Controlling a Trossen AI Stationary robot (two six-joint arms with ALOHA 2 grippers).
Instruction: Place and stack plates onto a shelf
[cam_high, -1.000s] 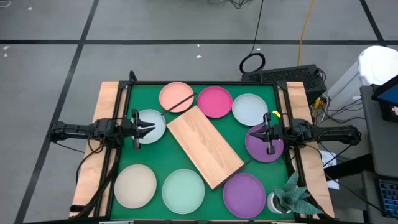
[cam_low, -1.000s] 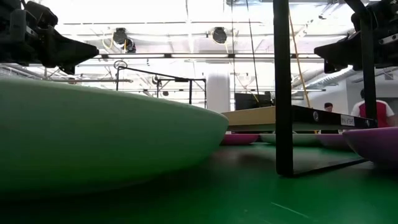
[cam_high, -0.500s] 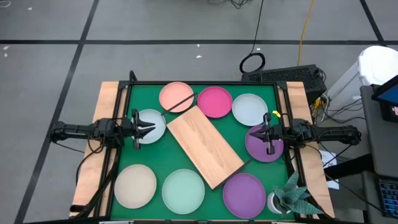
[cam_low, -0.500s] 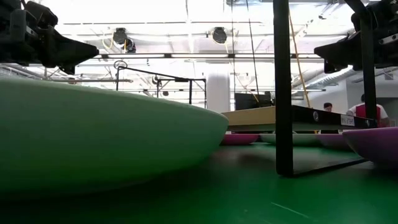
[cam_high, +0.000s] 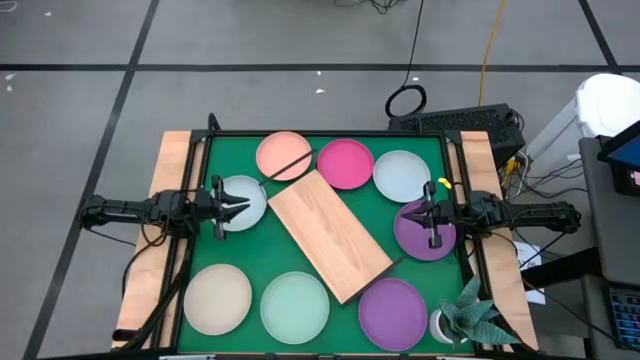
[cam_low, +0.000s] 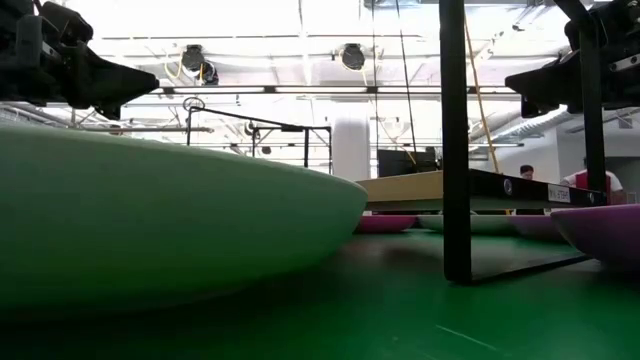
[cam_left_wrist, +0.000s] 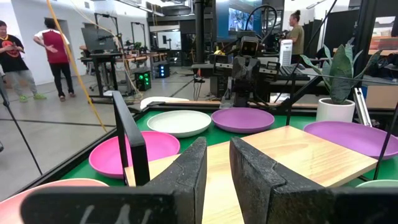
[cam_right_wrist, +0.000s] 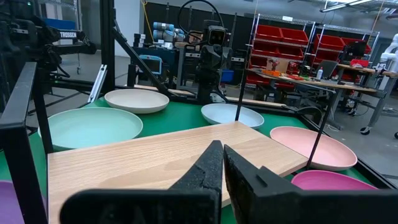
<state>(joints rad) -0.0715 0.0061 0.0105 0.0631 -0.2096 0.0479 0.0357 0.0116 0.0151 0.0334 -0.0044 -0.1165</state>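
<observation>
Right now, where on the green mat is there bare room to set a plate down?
The widest bare patch of mat lies between the pale blue plate, the shelf and the beige plate. The shelf board itself is bare. The far edge is crowded: salmon plate, magenta plate.

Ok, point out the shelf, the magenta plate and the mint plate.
shelf (cam_high: 328, 236), high view, middle of the board
magenta plate (cam_high: 346, 163), high view, its centre
mint plate (cam_high: 295, 306), high view, its centre
</observation>
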